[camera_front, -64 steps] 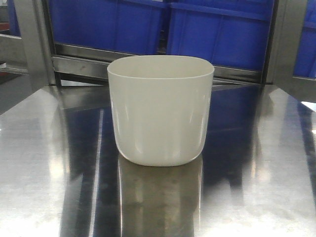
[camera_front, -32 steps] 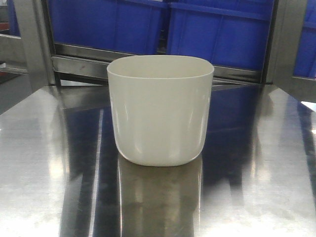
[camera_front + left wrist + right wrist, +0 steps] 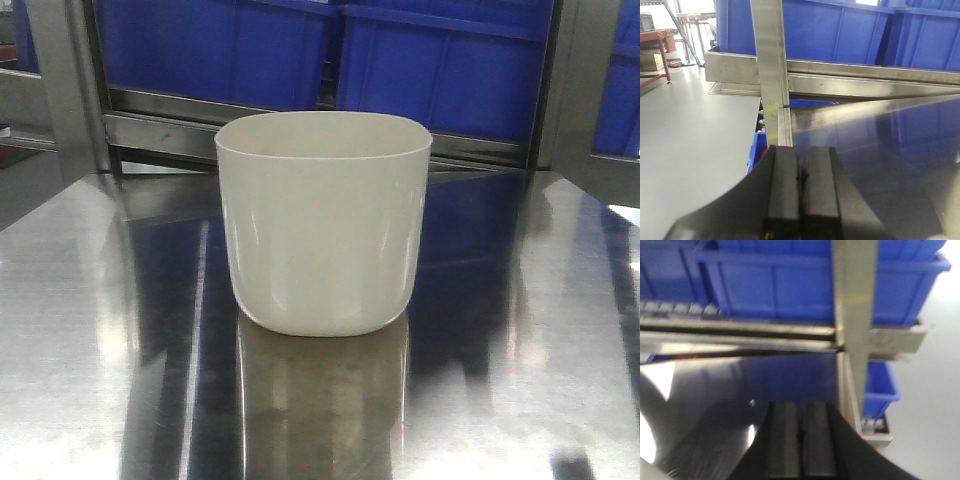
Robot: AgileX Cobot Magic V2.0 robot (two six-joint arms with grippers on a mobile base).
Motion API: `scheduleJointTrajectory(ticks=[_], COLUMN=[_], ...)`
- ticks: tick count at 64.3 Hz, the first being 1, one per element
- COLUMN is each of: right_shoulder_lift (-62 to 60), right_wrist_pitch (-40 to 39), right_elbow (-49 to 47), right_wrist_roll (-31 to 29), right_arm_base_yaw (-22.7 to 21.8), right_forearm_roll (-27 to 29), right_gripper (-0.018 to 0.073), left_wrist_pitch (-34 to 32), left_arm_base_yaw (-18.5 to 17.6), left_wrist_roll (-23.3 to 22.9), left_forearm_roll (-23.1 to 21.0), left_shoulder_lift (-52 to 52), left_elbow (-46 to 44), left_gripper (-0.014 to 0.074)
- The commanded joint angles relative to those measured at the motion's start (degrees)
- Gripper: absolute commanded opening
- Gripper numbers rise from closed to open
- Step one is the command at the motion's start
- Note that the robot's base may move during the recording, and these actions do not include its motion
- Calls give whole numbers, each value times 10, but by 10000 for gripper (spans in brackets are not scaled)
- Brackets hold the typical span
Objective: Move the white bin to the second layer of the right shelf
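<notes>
The white bin (image 3: 322,225) stands upright and empty-looking on the shiny steel tabletop (image 3: 90,330), in the middle of the front view. No gripper touches it. My left gripper (image 3: 801,152) is shut with nothing between its black fingers, and hangs over the table's left corner by a steel post (image 3: 771,65). My right gripper (image 3: 800,407) is also shut and empty, near the table's right corner post (image 3: 855,305). A track of small rollers (image 3: 675,309) shows under blue crates. I cannot tell whether it belongs to the right shelf second layer.
Large blue crates (image 3: 440,70) fill the rack level behind the table, behind a steel front rail (image 3: 160,130). More blue crates (image 3: 880,385) sit on a lower level beyond the right corner. Grey floor (image 3: 690,140) lies left of the table.
The bin has stayed put. A small dark shape has come into the front view's bottom edge at the right. The right wrist view is blurred.
</notes>
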Motion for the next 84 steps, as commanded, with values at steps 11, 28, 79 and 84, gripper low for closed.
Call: scheduleJointTrajectory(ticks=[11, 28, 79, 84], right_shoulder_lift=[158, 243, 255, 255], right_wrist_pitch=[49, 106, 200, 203], right_elbow=[-161, -220, -220, -220], right_wrist_roll=[-1, -1, -1, -1], right_arm_base_yaw=[129, 228, 236, 236], right_forearm_roll=[7, 7, 54, 65], right_gripper=[33, 33, 463, 463], left_wrist_pitch=[-48, -48, -48, -48], left_arm_base_yaw=[-2, -2, -2, -2], left_wrist_roll=[-2, -2, -2, -2], left_forearm_roll=[-3, -3, -3, -3], left_shoulder_lift=[-8, -8, -8, -8], left_elbow=[21, 21, 21, 21], left_gripper=[85, 85, 85, 85])
